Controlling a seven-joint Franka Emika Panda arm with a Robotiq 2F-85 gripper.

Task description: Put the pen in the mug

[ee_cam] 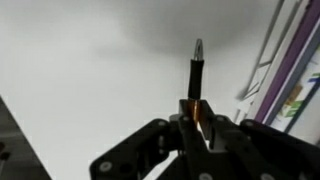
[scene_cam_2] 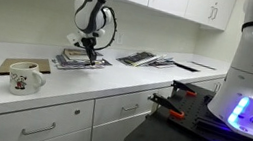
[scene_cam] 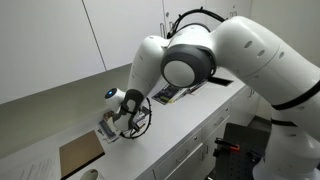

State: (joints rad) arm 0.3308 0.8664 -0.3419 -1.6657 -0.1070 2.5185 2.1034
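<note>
Tool (ee_cam: 196, 114) clenched on the pen (ee_cam: 196, 70), well apart from the mug (scene_cam_2: 24, 78).

The pen is gripped at its orange part, with the silver tip projecting past the fingers. It is held over the bare counter just beside the books (scene_cam_2: 80, 62), which lie on the surface (scene_cam_2: 125, 80) away from the mug and its neighbouring board (scene_cam_2: 1, 62). The pen should be raised clear of the books, carried over the mug, centred on the rim with the tip turned down, and lowered inside before being let go. An early release would likely bounce it out.
</note>
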